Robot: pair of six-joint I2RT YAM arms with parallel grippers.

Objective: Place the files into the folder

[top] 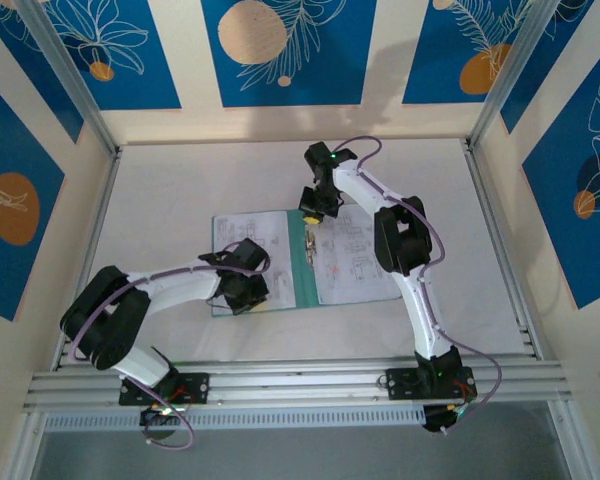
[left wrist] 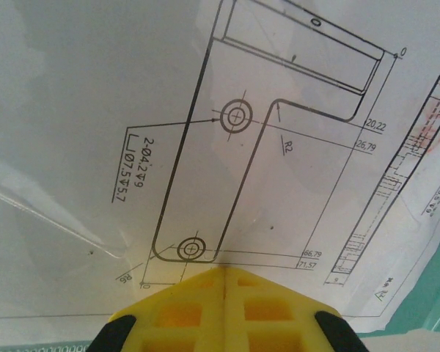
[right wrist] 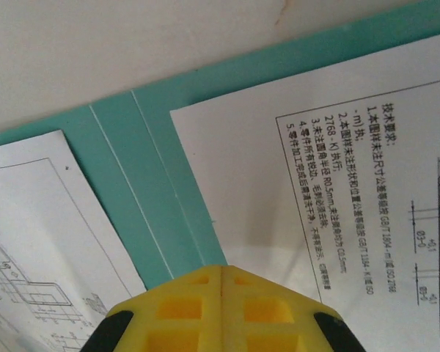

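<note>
Looking nearly done: folder (top: 302,285) lies open mid-bench (top: 160,220), sheets (top: 352,262) already on both halves. Left claw (left wrist: 225,275) pinched shut, empty, over left-half sheets. Right claw (right wrist: 222,270) nearly shut, probably on something thin, by spine (right wrist: 143,198). Remaining, I'd guess: squaring sheets, closing folder.

Teal-green folder (top: 302,285) open flat, printed white sheets (top: 347,262) on both covers
</note>
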